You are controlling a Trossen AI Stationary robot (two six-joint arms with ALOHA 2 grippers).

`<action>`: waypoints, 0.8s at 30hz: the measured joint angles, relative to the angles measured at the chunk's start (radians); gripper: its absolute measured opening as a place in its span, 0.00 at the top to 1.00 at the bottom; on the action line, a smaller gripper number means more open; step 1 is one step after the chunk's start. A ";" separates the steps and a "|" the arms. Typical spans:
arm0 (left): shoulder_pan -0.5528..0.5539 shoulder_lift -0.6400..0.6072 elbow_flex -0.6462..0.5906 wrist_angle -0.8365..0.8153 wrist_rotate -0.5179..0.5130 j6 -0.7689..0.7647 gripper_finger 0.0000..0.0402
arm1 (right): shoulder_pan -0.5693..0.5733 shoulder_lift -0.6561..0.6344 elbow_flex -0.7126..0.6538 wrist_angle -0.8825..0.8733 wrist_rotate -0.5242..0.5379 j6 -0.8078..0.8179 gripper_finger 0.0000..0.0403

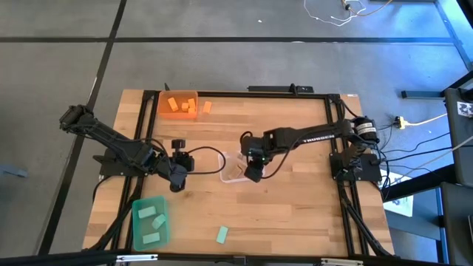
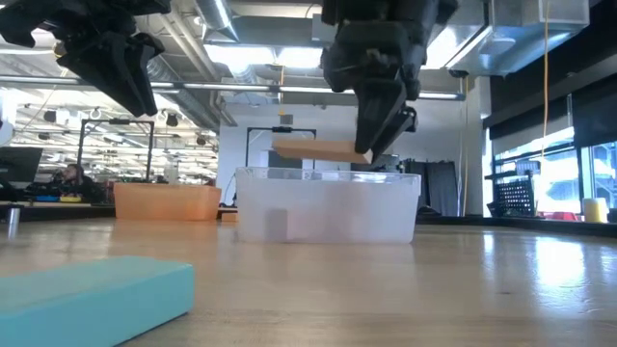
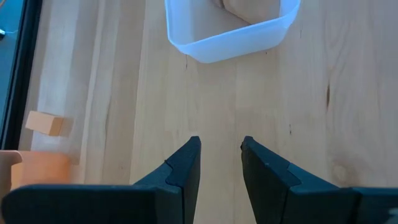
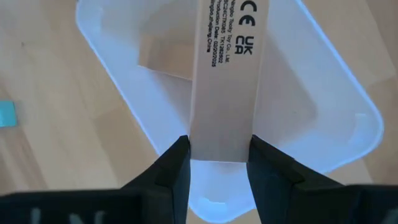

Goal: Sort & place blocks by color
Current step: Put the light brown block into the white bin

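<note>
while over clear bin [image 4: 348, 124], right hand [image 4: 219, 163] clamps tan block [image 4: 225, 81]

Orange blocks [image 1: 179, 105] fill the orange bin [image 1: 164, 111] at the far left. Mint green blocks [image 1: 151, 225] sit in the green bin [image 1: 137, 236] near left. A tan block [image 4: 225, 74] with black print hangs over the clear bin [image 4: 348, 134]. The tabletop [image 1: 295, 214] is pale wood.

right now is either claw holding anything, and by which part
The right claw pinches a printed tan wood block by its long sides at one end, above the clear bin. The left claw holds nothing.
</note>
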 joint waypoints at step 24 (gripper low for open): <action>0.000 0.000 0.000 -0.001 0.001 0.001 0.74 | -0.039 0.049 0.000 -0.012 -0.053 -0.082 0.65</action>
